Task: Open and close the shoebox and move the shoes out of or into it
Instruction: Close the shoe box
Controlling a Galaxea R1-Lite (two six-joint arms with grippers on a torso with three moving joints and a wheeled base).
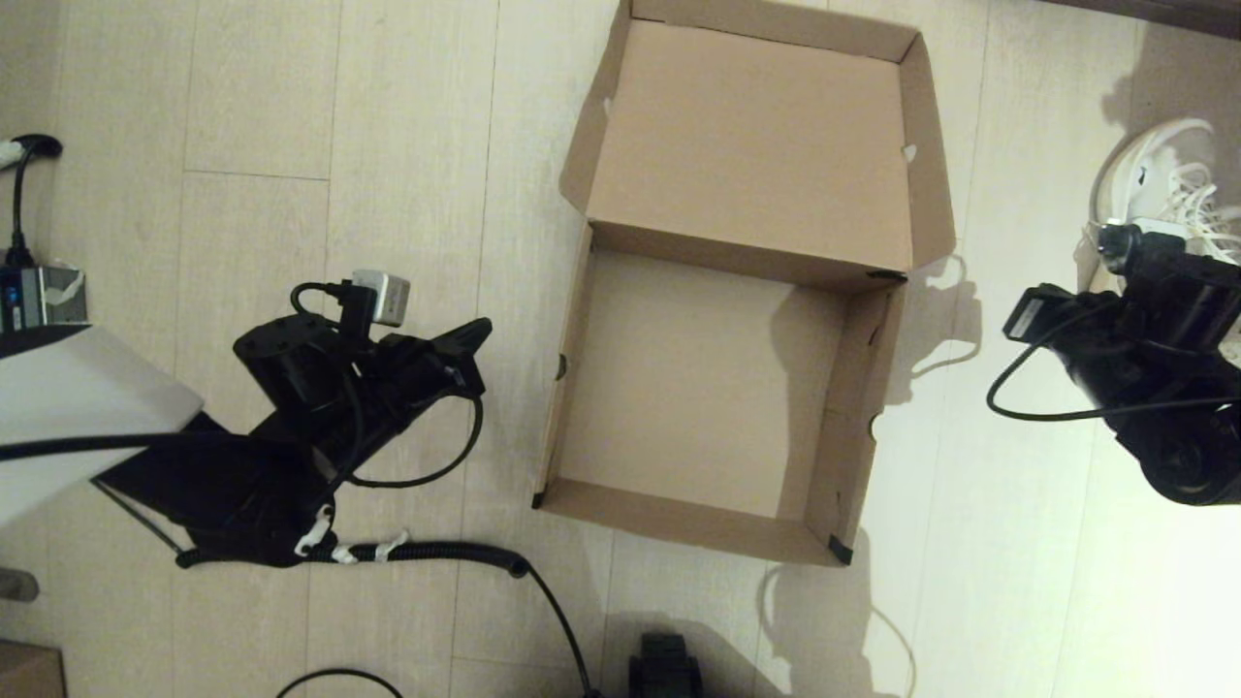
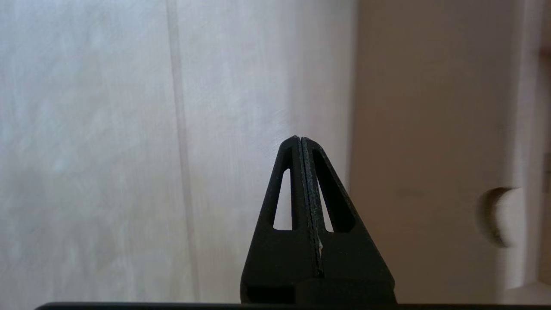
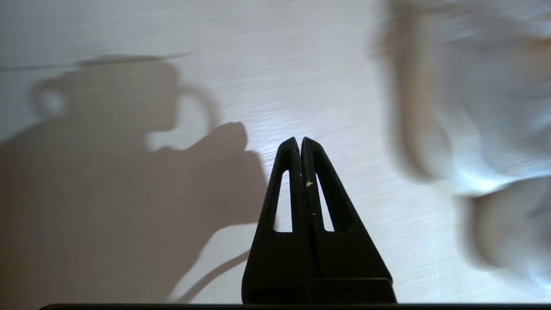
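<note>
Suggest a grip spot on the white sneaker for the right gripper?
Probably the collar rim of the white sneaker, coming from above. Its opening and laces face up on the floor, right of the open shoebox. The right gripper is shut and must open first.

closed left end effector [image 2: 300, 140] over pale floor [image 2: 107, 150], beside shoebox [image 2: 430, 129]

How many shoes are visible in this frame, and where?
2: a pair of white shoes on the floor to the right of the open shoebox, partly behind the right arm. The box is empty.
</note>
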